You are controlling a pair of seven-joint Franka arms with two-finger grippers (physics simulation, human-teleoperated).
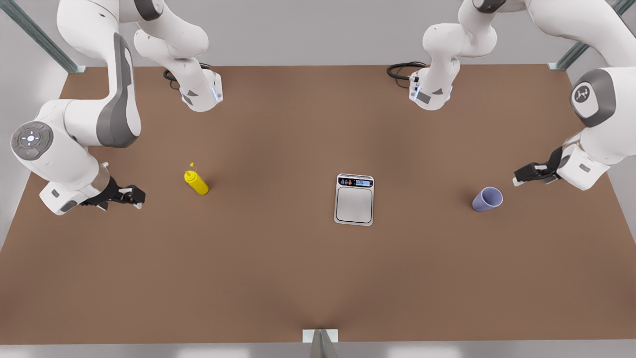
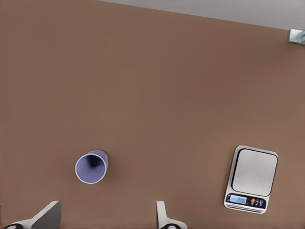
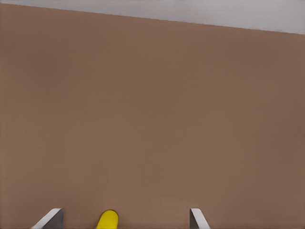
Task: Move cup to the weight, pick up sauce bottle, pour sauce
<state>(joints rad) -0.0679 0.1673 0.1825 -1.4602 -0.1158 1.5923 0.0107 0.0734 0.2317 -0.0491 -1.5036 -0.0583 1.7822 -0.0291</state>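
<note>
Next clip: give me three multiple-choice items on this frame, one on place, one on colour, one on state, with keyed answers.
1. Where is the scale?
A. between the sauce bottle and the cup
B. under the cup
C. at the table's far edge

2. What colour is the sauce bottle?
A. red
B. yellow
C. green

3. How are the left gripper's fingers?
A. shut on the cup
B. shut, holding nothing
C. open

Answers:
1 A: in the front view it lies between them.
2 B: it is bright yellow.
3 C: the left wrist view shows both fingers spread, with the cup apart from them.
</note>
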